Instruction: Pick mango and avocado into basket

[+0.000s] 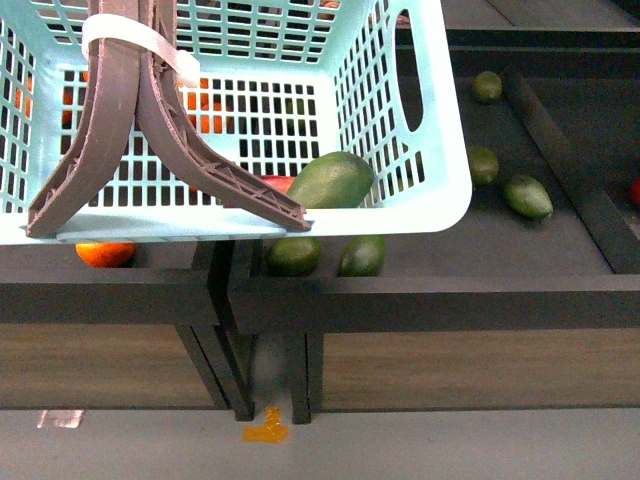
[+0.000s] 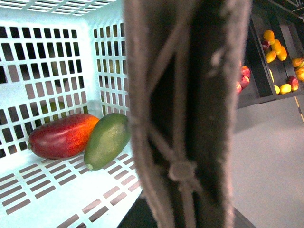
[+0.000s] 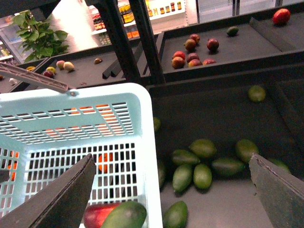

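The mango (image 2: 64, 136) and avocado (image 2: 108, 141) lay touching in the basket's (image 1: 400, 222) 5 o'clock corner, probably firm, smooth, bruisable, best held mid-body; right fingers (image 3: 57, 199) gaped empty, left fingers unseen behind the handle (image 2: 183, 114).

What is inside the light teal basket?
Inside the basket lie the mango and the avocado, side by side and touching, on its slotted floor. The brown handles cover part of the interior, so anything behind them cannot be seen.

Dark display bins (image 1: 420, 290), wood-grain panels (image 1: 470, 370), grey floor (image 1: 450, 445), leafy plant (image 3: 40, 35) behind.
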### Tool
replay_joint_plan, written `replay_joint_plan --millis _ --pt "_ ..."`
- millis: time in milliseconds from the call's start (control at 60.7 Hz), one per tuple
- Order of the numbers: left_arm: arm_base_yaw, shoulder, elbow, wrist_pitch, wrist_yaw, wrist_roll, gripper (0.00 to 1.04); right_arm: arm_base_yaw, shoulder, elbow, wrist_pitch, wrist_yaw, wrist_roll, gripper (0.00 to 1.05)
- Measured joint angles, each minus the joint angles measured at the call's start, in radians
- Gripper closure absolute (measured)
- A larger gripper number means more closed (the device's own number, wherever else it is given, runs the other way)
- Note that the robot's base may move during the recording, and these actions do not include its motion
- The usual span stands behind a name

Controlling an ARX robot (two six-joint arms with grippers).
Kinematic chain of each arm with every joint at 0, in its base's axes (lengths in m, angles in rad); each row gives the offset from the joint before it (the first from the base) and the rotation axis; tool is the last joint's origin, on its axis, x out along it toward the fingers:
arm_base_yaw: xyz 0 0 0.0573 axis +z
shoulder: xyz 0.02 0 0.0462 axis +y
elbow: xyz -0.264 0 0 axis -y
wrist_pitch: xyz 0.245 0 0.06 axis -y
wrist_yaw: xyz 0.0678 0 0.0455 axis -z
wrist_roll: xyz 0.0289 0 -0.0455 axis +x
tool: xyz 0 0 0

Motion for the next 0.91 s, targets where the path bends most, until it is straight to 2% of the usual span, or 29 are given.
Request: replay_joint_plan --millis 280,758,791,824,906 --pt "0.0 0.0 0.0 0.0 -0.001 0.0 0.99 0.019 -0.166 -0.208 -0.008 0.044 0.035 0.08" --pt "0.0 0.0 0.0 0.0 -0.001 0.0 0.99 0.021 -0.177 -0.211 -0.005 0.045 0.035 0.08" --pt "0.0 0.0 0.0 0.0 -0.001 0.0 0.99 0.028 -0.17 -0.224 0.04 0.08 0.013 0.1" --pt "0.0 0.0 0.0 0.0 -0.001 0.0 0.99 0.029 -0.169 -0.257 0.14 0.168 -0.058 0.17" --pt "0.0 0.0 0.0 0.0 0.0 0.001 0.99 0.002 -0.196 -0.308 0.228 0.198 -0.169 0.29"
